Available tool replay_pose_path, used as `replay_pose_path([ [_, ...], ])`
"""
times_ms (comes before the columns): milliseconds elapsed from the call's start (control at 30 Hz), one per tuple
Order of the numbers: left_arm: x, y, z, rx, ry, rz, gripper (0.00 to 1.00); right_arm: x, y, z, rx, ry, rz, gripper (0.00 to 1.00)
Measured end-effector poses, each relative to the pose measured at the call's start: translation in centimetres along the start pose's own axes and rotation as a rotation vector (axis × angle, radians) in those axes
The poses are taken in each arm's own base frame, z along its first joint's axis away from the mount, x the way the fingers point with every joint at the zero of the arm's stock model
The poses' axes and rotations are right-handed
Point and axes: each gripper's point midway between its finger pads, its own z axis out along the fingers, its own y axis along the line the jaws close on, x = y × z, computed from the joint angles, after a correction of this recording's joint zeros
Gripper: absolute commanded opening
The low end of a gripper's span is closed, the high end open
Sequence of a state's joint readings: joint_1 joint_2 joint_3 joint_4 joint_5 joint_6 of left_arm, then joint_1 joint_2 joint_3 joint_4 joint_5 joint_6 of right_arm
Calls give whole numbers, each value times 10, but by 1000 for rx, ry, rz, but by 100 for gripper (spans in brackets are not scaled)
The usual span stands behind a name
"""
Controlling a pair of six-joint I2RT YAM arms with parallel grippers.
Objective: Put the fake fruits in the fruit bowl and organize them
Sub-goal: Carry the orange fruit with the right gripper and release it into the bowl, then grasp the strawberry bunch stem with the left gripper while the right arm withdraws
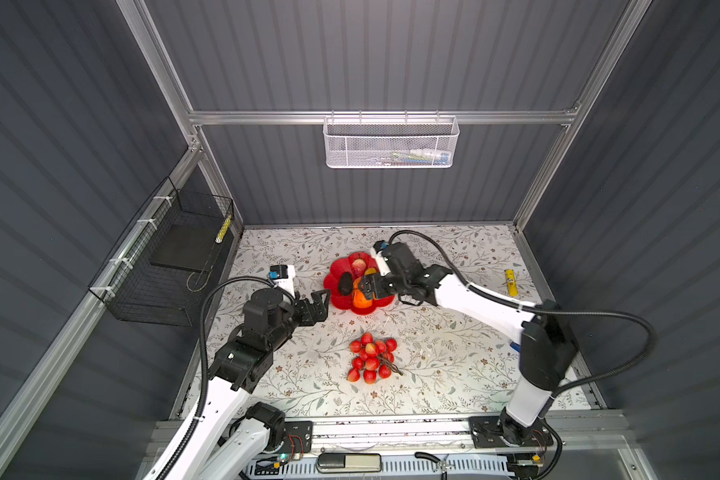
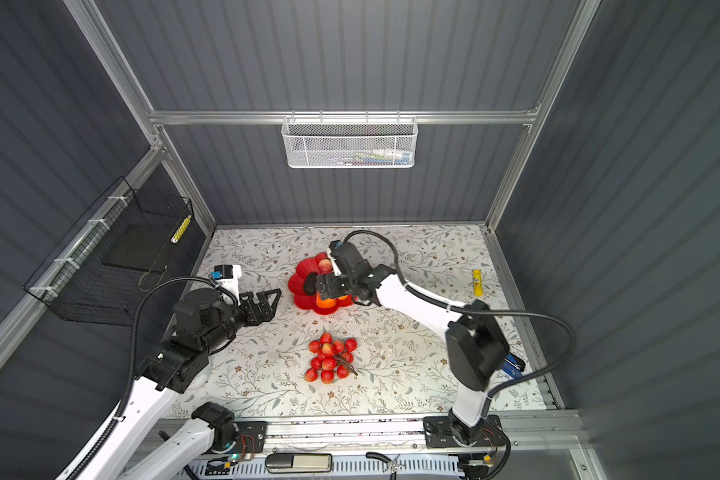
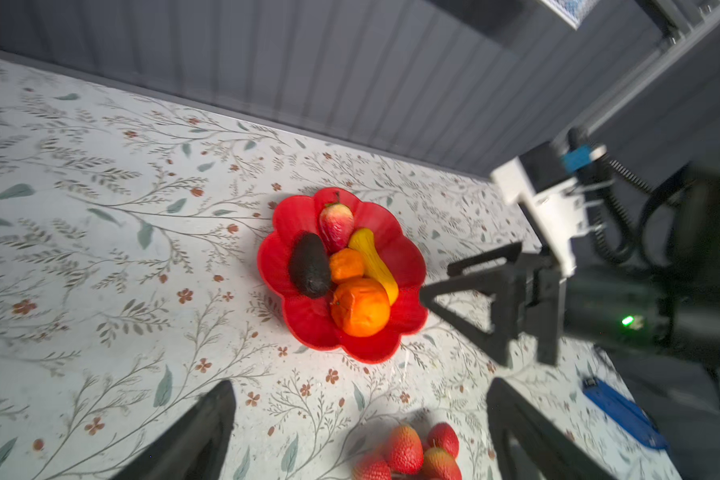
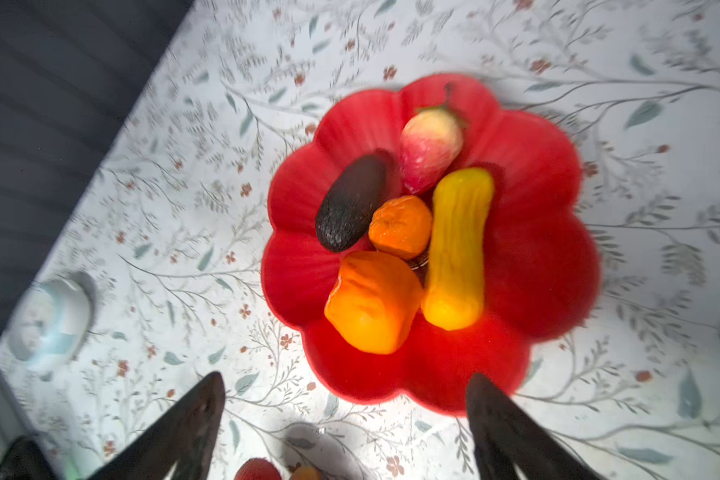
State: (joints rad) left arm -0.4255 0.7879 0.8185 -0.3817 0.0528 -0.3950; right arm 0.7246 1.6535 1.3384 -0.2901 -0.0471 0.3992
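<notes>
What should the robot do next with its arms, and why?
Probably send the left gripper, open and empty beside the fruit bowl, toward the red grape bunch. Five fruits already lie in the bowl, and the bunch is the only fruit lying out on the table.

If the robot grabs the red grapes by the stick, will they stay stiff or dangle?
Probably dangle: the red grape bunch is many separate berries joined to a thin brown stem. It likely won't roll, lying spread flat on the table.
</notes>
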Motion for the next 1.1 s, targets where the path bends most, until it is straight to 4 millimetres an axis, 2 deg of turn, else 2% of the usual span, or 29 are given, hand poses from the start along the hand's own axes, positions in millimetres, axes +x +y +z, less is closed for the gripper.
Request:
replay_pose_path([
  [67,4,-12,12,64,49,41,81,-15,-19,-34,-2,-92,53,96],
  [133,17,-23,25,122,98,82,81,-24,-46,-70,18,-195,109,98],
  [233,45,-49,33,226,137,188,79,-16,-75,-106,53,-283,161,99],
  [333,74,-84,32,339,151,367,73,-1,-96,-123,86,-312,201,99],
  [433,100,-113,31,435,146,571,66,13,-118,-131,124,-322,250,99],
  [533,133,-130,26,528,146,758,63,22,-133,-132,151,-317,288,99],
  [600,149,-132,24,568,148,850,61,26,-136,-130,154,-307,299,99],
  [833,187,-137,28,650,193,1085,55,31,-138,-129,142,-296,317,99],
  [1000,226,-136,35,720,289,1195,56,34,-140,-130,141,-294,327,99],
  [1100,239,-134,39,739,324,1228,56,34,-140,-133,141,-303,332,99],
])
